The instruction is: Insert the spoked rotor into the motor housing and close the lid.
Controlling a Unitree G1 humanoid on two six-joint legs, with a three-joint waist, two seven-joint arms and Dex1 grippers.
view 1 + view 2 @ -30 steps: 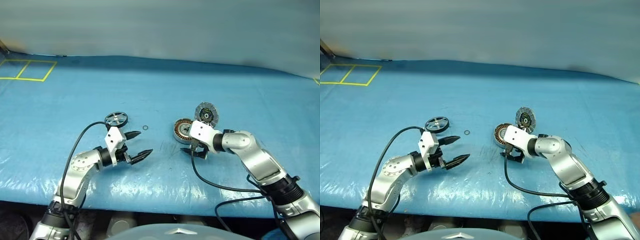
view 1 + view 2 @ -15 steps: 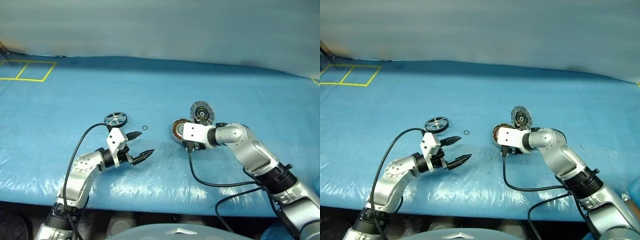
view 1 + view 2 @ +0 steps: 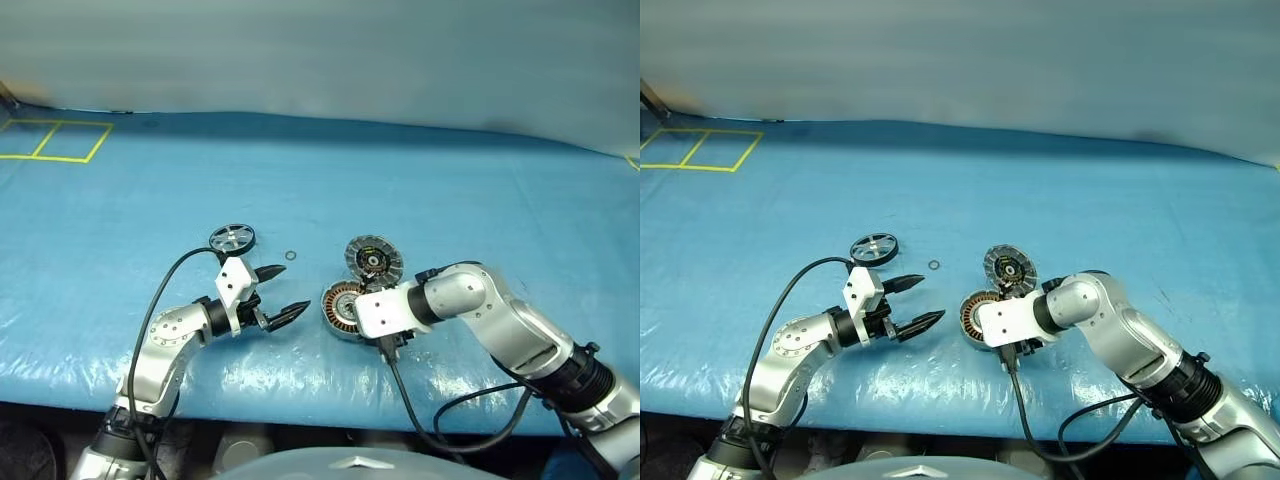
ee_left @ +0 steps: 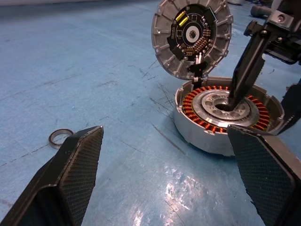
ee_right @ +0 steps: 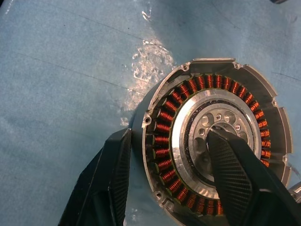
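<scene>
The blue plastic-covered surface (image 3: pixel 420 190) carries everything. The right end effector (image 5: pixel 169 176) clamps the round silver motor housing with copper windings (image 3: pixel 340 305), one finger outside its wall, one in its centre. The light-grey segmented lid (image 3: pixel 373 260) stands tilted at its one o'clock. The left end effector (image 3: pixel 277 292), fingers apart, holds nothing; the black-rimmed spoked rotor (image 3: pixel 231 239) lies at its eleven o'clock, a thin wire ring (image 3: pixel 290 256) nearby.

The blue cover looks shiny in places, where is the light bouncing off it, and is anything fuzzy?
Left wrist view: a white glare patch on the cover just in front of the housing; the near fingers look soft. Right wrist view: glare on the cover beside the housing rim, and the black fingers are blurry up close. Left eye view: wrinkly bright shine along the cover's near edge.
</scene>
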